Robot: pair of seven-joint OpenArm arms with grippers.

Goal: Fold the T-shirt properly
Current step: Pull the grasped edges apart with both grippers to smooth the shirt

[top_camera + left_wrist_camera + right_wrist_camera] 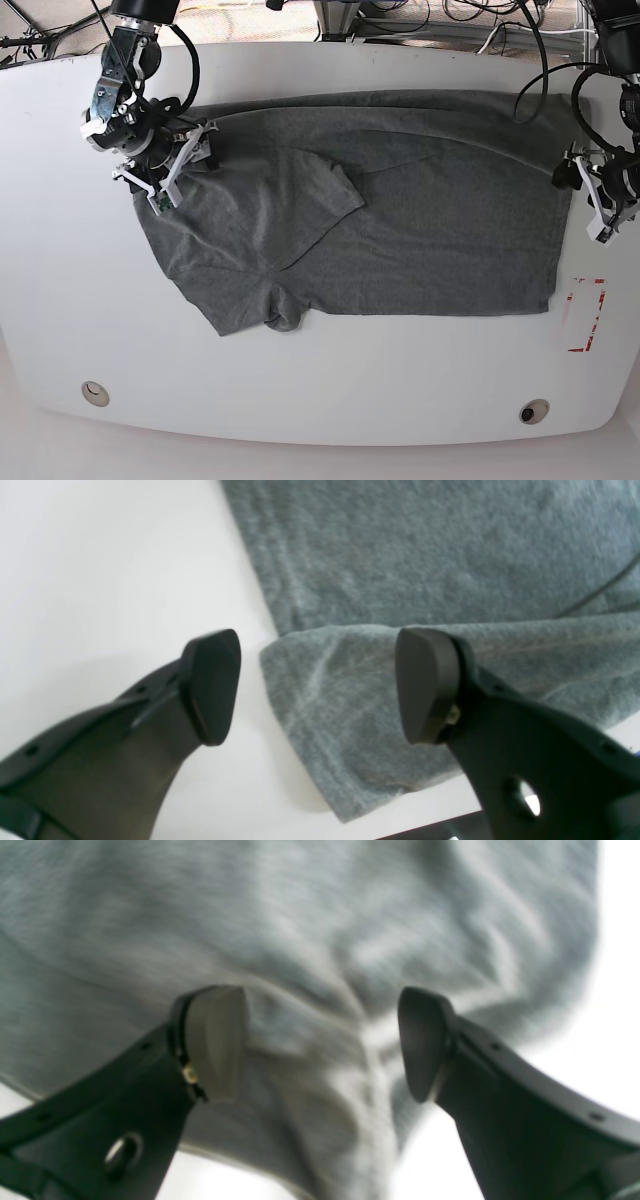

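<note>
Here both grippers wide open, over T-shirt (400, 220), empty

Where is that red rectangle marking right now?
In the base view, the red rectangle marking sits on the white table near its right edge, just past the T-shirt.

The T-shirt (400, 220) lies spread across the middle of the counter (320, 400). The right claw (165, 165) sits over the T-shirt's left end in the base view, and the left claw (600, 200) just beyond its right edge.
</note>
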